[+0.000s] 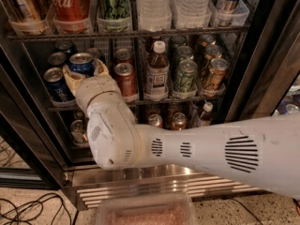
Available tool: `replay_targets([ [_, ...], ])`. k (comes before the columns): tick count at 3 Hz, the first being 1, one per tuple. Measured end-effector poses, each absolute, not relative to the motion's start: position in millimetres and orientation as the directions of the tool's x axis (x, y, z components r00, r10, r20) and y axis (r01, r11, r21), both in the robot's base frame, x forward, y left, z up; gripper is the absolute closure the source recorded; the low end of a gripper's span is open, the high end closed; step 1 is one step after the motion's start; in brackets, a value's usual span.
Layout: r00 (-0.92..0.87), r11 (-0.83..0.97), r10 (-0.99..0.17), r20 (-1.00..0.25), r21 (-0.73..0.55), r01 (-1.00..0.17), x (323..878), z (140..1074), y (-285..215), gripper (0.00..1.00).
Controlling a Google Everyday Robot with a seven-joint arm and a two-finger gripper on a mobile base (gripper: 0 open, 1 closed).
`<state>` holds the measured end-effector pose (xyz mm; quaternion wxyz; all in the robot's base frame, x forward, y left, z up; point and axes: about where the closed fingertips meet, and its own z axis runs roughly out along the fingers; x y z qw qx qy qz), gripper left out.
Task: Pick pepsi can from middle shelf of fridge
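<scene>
My tool (84, 71) is inside the fridge (255, 64) at the left end of the middle shelf (187, 98). It is clenched on the pepsi can (82, 60), with one beige finger against each side. The can stands upright, its silver top clear of my fingers.

Room is tight. A second blue can (56, 84) stands just beside my left finger, with white lettering down its side that I cannot read for sure. An orange-red can (124, 78) stands just beside my right finger. More dark can tops crowd in behind. Above the can there is open space up to the upper rack (117, 33), and the shelf's front rail runs low across the front.

Further right on the same shelf stand a white-capped bottle (157, 71) and a green-labelled can (186, 76); I cannot read either label.

On the upper rack a red can (70, 3) shows the Coca-Cola script. Beside it a green can (112, 3) carries script I cannot make out.

Below my arm lie the ribbed steel base panel (140, 185) and a clear plastic tub (145, 212).
</scene>
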<state>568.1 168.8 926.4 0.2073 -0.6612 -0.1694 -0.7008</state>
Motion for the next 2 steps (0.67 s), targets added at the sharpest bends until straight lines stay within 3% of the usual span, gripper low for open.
replay_targets([
  [2,-0.034,-0.78,-0.124,0.992,-0.076,0.621,547,932,161,1.0],
])
